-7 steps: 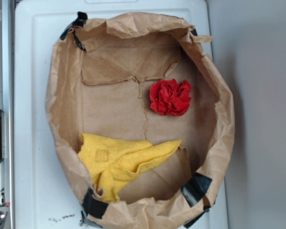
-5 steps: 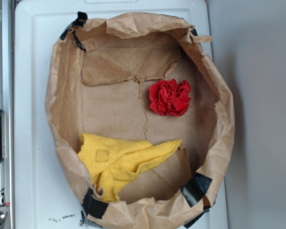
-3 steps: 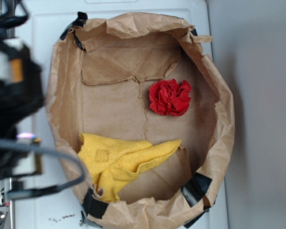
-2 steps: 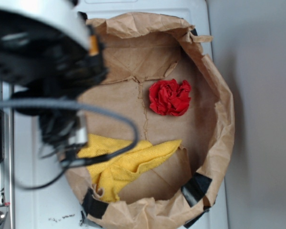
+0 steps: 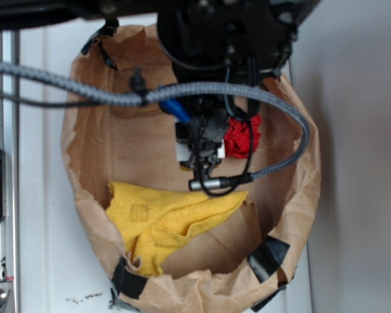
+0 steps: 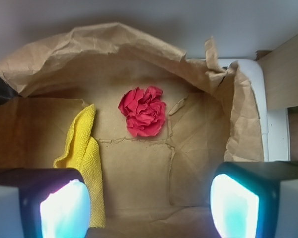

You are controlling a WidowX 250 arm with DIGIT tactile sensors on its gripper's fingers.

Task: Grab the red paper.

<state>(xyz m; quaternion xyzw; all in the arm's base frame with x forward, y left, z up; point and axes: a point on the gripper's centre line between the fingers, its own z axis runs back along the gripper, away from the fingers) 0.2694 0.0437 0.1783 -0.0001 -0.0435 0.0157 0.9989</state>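
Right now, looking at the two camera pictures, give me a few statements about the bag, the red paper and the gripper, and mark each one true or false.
1. The red paper lies inside the brown paper bag. True.
2. The gripper is shut on the red paper. False: its fingers stand wide apart and the paper lies clear of them.
3. The yellow cloth covers the red paper. False: they lie apart on the bag floor.
4. In the exterior view the arm hides part of the red paper. True.
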